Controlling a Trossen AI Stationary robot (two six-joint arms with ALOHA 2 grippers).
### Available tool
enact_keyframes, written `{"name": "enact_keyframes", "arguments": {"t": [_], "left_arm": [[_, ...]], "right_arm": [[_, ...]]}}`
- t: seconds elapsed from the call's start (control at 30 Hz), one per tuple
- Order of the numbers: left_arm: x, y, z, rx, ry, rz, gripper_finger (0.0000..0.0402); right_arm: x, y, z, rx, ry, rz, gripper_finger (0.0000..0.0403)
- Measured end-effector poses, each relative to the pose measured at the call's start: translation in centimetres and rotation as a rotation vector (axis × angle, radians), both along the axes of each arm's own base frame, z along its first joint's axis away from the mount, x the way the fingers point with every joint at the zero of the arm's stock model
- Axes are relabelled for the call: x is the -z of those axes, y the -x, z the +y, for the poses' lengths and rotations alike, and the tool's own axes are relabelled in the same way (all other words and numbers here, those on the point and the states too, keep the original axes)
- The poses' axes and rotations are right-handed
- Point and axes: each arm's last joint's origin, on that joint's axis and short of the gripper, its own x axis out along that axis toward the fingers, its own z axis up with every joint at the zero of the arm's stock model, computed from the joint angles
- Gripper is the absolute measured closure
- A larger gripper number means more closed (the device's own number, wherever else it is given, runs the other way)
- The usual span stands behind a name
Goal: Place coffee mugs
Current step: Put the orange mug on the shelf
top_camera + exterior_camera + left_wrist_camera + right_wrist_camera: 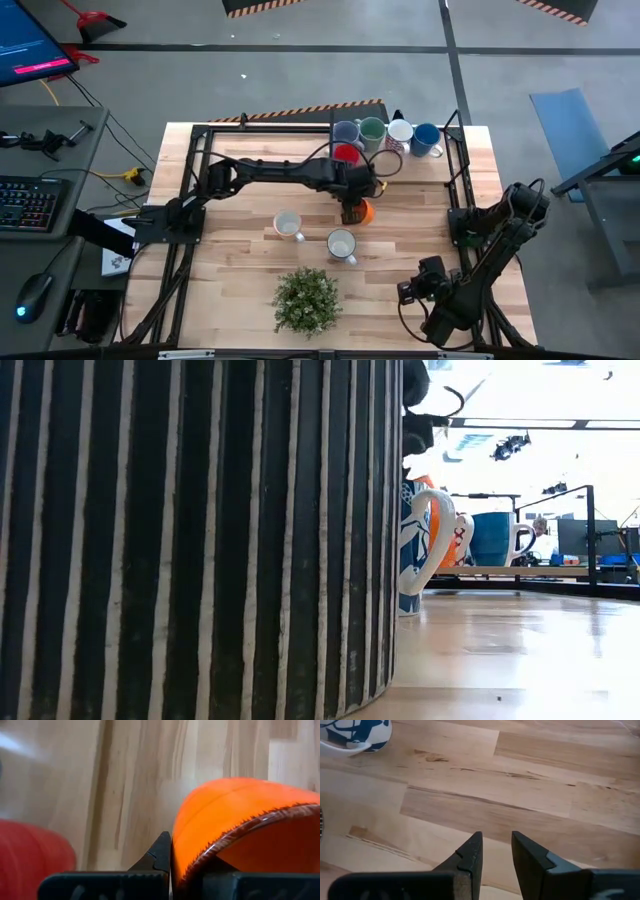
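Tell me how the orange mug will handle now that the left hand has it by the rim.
The orange mug looks glazed, so probably rigid, slick and chip-prone. The left hand pinches only its wall at the rim, so it may swing or slip. Its wide base should stand steady once set down.

**COUNT OF ITEMS ON THE TABLE**

Small handled ceramic mugs: eight in all, one of each colour.
- lavender-blue ceramic mug (pixel 345 132): one
- green ceramic mug (pixel 372 129): one
- white ceramic mug with red pattern (pixel 400 133): one
- blue ceramic mug (pixel 427 138): one
- red ceramic mug (pixel 346 154): one
- orange ceramic mug (pixel 362 211): one
- cream ceramic mug (pixel 288 224): one
- white ceramic mug (pixel 341 243) with navy-blue pattern: one

Leafy green potted plant (pixel 306 300): one.

Dark jointed robot arms: two, namely the left arm (pixel 280 170) and the right arm (pixel 490 250).

Light wooden plank table (pixel 240 270): one.
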Motion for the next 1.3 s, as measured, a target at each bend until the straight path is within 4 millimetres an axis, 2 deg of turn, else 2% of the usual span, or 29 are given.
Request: {"name": "enact_keyframes", "arguments": {"t": [0.37, 1.07, 1.3], "left_arm": [[1.4, -0.4, -1.0, 0.026, 0.008, 0.033, 0.0396], [1.4, -0.6, -1.2, 0.013, 0.011, 0.002, 0.0396], [1.4, -0.7, -1.4, 0.088, -0.027, 0.012, 0.0396]], "right_arm": [[0.0, -0.1, 0.1, 0.000, -0.013, -0.009, 0.0320], [0.1, -0.3, 0.5, 0.000, -0.050, -0.035, 0.0320], [0.1, -0.3, 0.5, 0.000, -0.050, -0.036, 0.0320]]}}
